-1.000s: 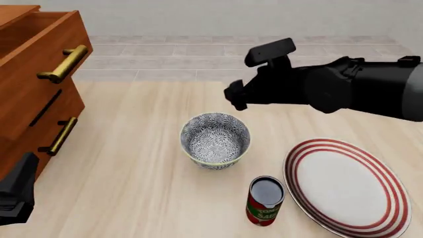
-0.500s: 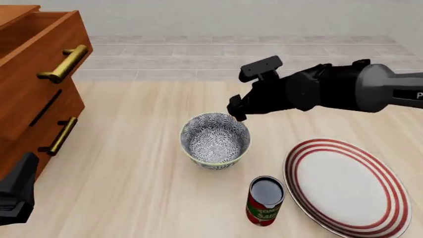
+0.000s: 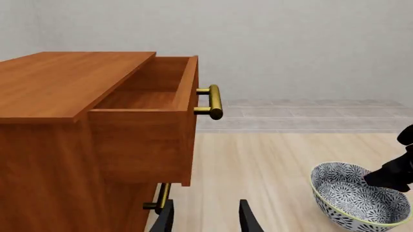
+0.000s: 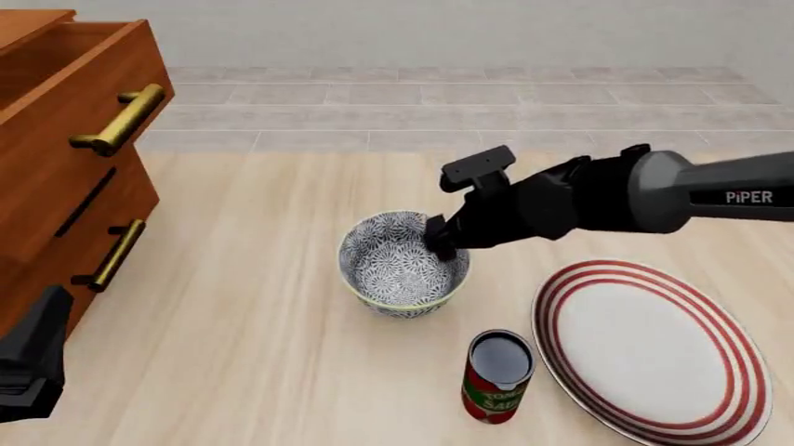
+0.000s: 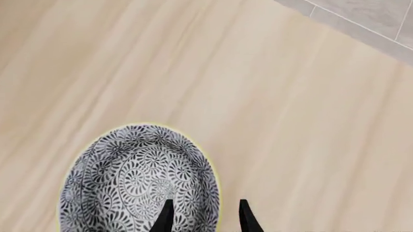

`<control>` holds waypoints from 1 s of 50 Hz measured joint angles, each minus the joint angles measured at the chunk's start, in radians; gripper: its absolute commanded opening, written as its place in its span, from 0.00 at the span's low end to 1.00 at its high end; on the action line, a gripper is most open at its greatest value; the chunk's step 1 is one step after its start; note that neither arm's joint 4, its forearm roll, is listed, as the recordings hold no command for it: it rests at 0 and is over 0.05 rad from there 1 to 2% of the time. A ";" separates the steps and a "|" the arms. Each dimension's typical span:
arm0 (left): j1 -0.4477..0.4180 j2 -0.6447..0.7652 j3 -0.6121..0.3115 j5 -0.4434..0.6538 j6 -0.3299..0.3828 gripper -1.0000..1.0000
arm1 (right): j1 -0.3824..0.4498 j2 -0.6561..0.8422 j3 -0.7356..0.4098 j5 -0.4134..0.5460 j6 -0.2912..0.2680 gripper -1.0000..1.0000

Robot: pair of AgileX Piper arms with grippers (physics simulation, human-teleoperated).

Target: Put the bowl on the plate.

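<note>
Grey-and-white patterned bowl [image 4: 404, 264] sitting upright on the pale wooden desk [image 4: 248, 325], left of the plate [image 4: 650, 346] and well apart from it, with a red-and-green can [image 4: 497, 375] standing between and nearer the camera. Reaching in from the right with the black right hand [image 4: 437, 243], fingertips poised at the bowl's right rim; in the right wrist view, two fingers [image 5: 166, 217] showing narrowly parted and straddling the pale yellow-green edge, one inside the wall, one outside, nothing gripped yet. Resting low at the near left, the left hand [image 3: 205, 218], fingers likewise parted a little and holding nothing, beside a wooden cabinet [image 4: 74, 158] with its top drawer pulled out. Judging the bowl as stiff, glazed and probably slippery, breakable if dropped, and not heavy; pinching the thin rim wall looking like the only workable hold, firmly enough to stop it swinging, then lifting clear of the can before carrying right.
</note>
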 measured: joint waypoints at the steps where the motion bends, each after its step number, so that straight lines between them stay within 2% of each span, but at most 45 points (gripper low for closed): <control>1: 0.000 0.000 0.000 0.000 0.000 1.00 | 0.000 0.003 0.002 -0.002 0.001 1.00; 39: 0.000 0.000 0.000 0.000 0.000 1.00 | -0.016 0.070 0.032 -0.048 0.002 1.00; 40: 0.000 0.000 0.000 0.000 0.000 1.00 | -0.016 0.071 0.032 -0.049 0.002 0.00; 50: 0.000 0.000 0.000 0.000 0.000 1.00 | -0.010 0.059 0.035 -0.059 0.000 0.00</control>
